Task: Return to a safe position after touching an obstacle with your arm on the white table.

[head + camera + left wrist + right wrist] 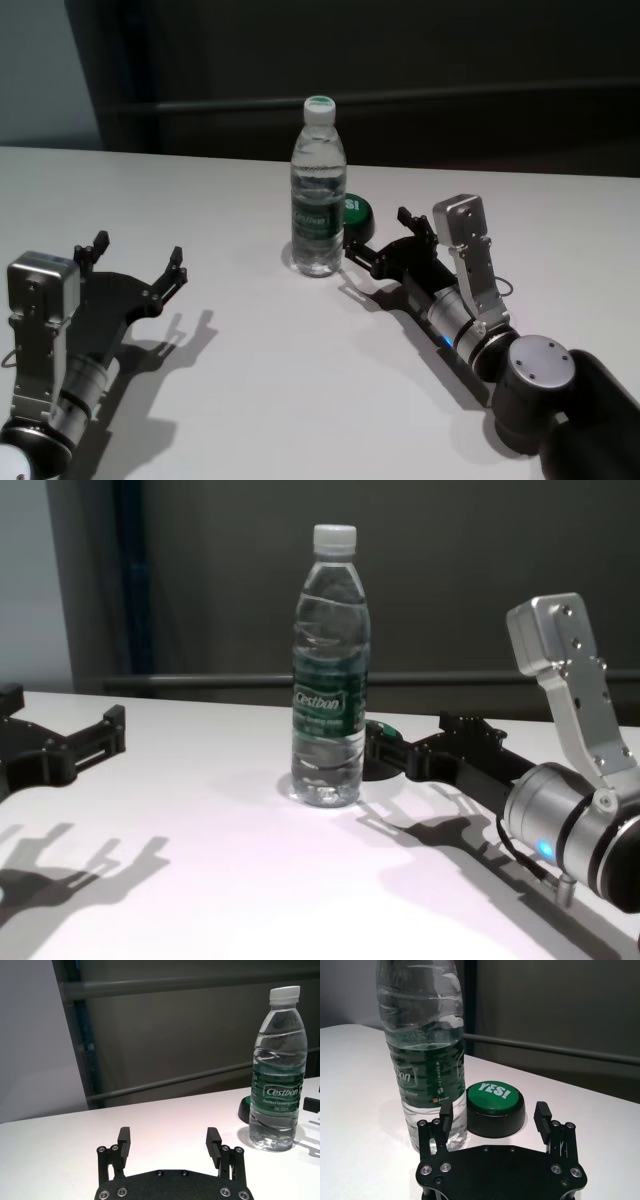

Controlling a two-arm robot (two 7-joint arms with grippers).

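The obstacle, a clear water bottle (318,190) with a white cap and a dark green label, stands upright on the white table (300,400) near its middle. My right gripper (380,235) is open and lies low on the table just right of the bottle. One of its fingers (445,1112) is close against the bottle (422,1060) near its base; I cannot tell if they touch. Nothing is between the fingers. My left gripper (140,250) is open and empty at the table's left, well away from the bottle (278,1075).
A green push button (495,1095) marked "YES!" sits right behind the bottle, in front of the right gripper's opening. A dark wall with a horizontal rail runs behind the table's far edge. Bare tabletop (250,880) lies between the arms.
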